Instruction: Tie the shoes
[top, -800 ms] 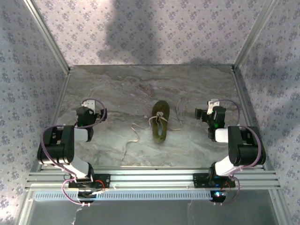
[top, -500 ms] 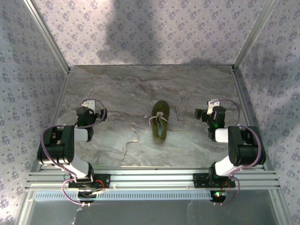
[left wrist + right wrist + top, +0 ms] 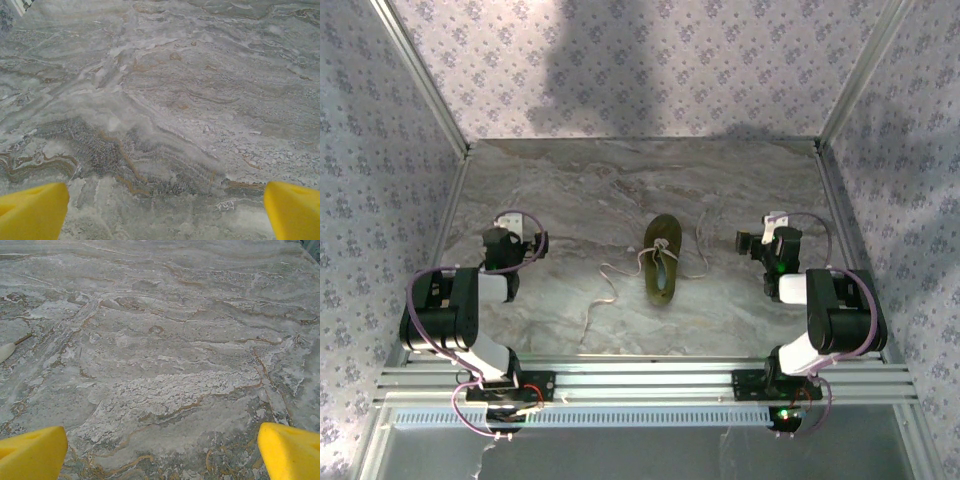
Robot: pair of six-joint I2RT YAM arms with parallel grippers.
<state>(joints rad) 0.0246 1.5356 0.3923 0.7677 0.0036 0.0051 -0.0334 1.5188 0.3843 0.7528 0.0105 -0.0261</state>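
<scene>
The olive-green shoe [image 3: 662, 258] lies lengthwise in the middle of the marble table [image 3: 570, 190]. Its whitish laces [image 3: 608, 287] are loose and trail left toward the near edge, with another strand [image 3: 702, 248] on the right. My left gripper [image 3: 512, 228] rests folded back at the left, well apart from the shoe. Its yellow fingertips [image 3: 32, 210] stand wide open over bare marble, as the left wrist view of that gripper [image 3: 165, 210] shows. My right gripper [image 3: 772, 228] sits at the right, also apart from the shoe, and the right wrist view has it [image 3: 161, 452] open and empty.
Patterned walls and aluminium posts [image 3: 425, 80] enclose the table on three sides. An aluminium rail [image 3: 640, 380] carrying both arm bases runs along the near edge. A small whitish tip [image 3: 5, 351] shows at the left edge of the right wrist view.
</scene>
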